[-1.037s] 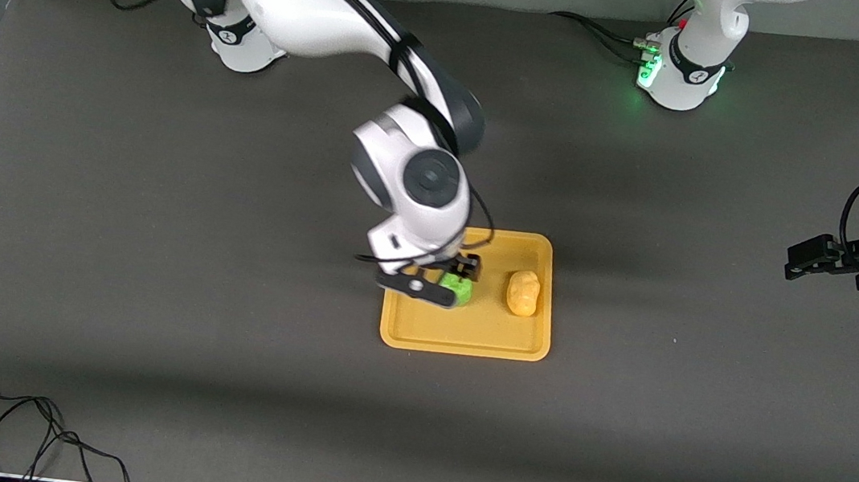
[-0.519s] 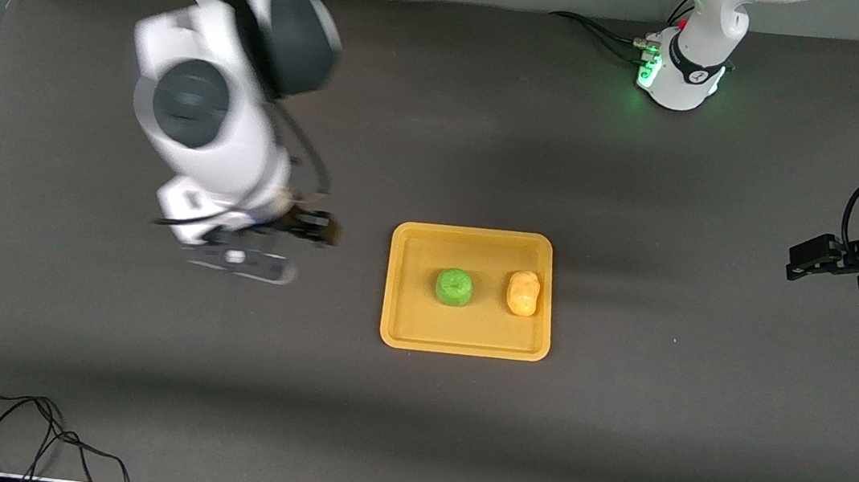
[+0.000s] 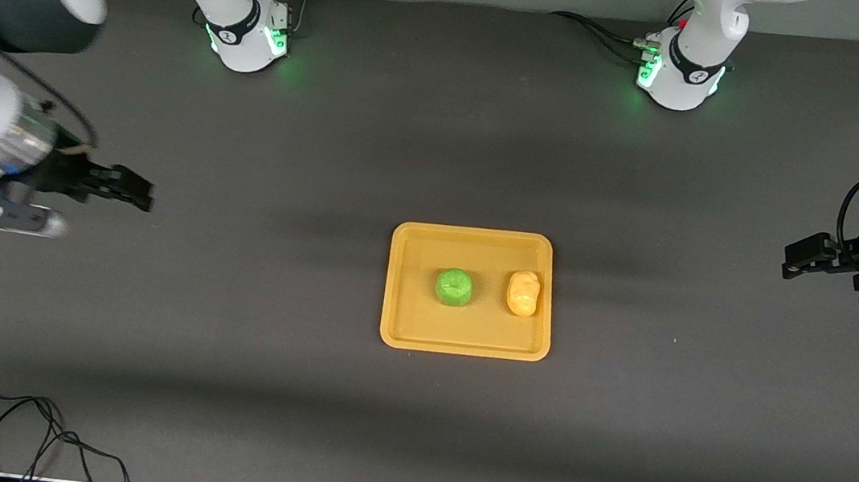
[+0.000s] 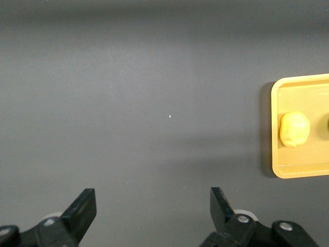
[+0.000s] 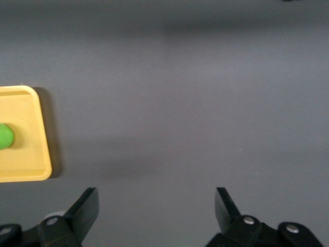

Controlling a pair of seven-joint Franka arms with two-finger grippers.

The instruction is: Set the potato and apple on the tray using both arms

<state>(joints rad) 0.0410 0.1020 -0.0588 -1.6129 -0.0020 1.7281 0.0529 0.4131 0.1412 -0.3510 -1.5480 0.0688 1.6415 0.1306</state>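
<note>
The green apple (image 3: pixel 454 287) and the yellow-orange potato (image 3: pixel 523 293) lie side by side on the orange-yellow tray (image 3: pixel 405 311) in the middle of the table, the potato toward the left arm's end. My right gripper (image 3: pixel 144 194) is open and empty, over bare table at the right arm's end. My left gripper (image 3: pixel 789 262) is open and empty, over bare table at the left arm's end. The left wrist view shows its open gripper (image 4: pixel 153 206), the potato (image 4: pixel 294 129) and the tray (image 4: pixel 300 167). The right wrist view shows its open gripper (image 5: pixel 157 206), the tray (image 5: pixel 25 154) and the apple's edge (image 5: pixel 5 136).
The right arm's base (image 3: pixel 247 34) and the left arm's base (image 3: pixel 683 76) stand along the table edge farthest from the front camera. A black cable (image 3: pixel 12 428) lies coiled at the near corner at the right arm's end.
My right gripper has let go of the apple on the tray and swung away to the right arm's end of the table. The left arm has barely moved.
</note>
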